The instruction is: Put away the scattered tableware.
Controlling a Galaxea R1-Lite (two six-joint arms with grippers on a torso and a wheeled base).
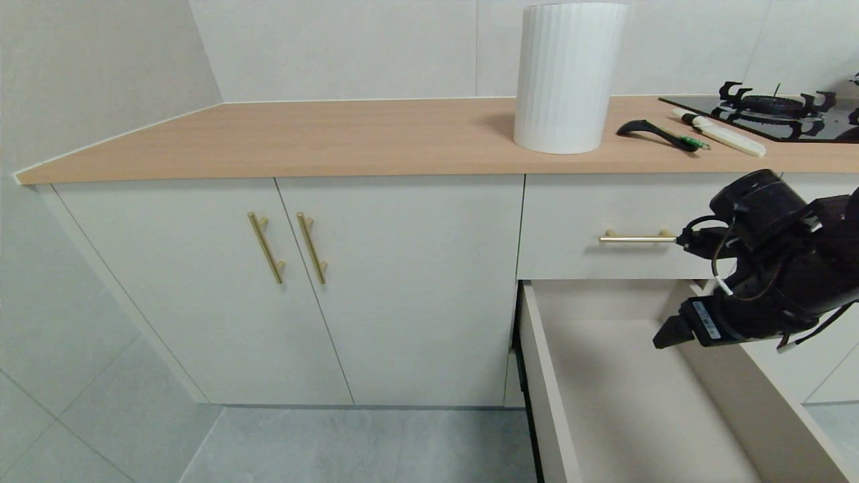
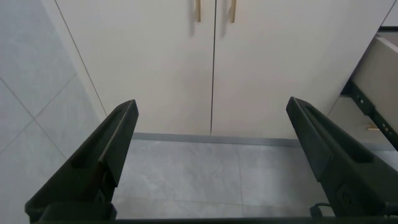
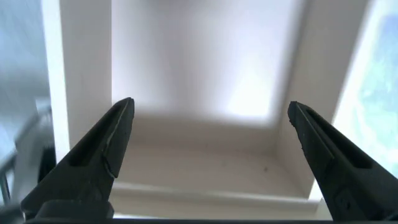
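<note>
Below the long wooden worktop point(image 1: 302, 141) a pale drawer point(image 1: 537, 376) stands pulled out, my right end effector point(image 3: 209, 106) hanging over it spread wide; my left end effector point(image 2: 212, 102), equally wide, faces the pale cabinet doors point(image 2: 155, 62). On the worktop, beside a tall white ribbed cylinder point(image 1: 567, 77), lie a black plastic ladle point(image 1: 654, 133) and a slim white-handled utensil point(image 1: 721, 134).

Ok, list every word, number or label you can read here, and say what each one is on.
No text is legible.
The sticker on the right gripper: print too small to read.
The white canister, cabinet doors and open drawer: no print visible.
</note>
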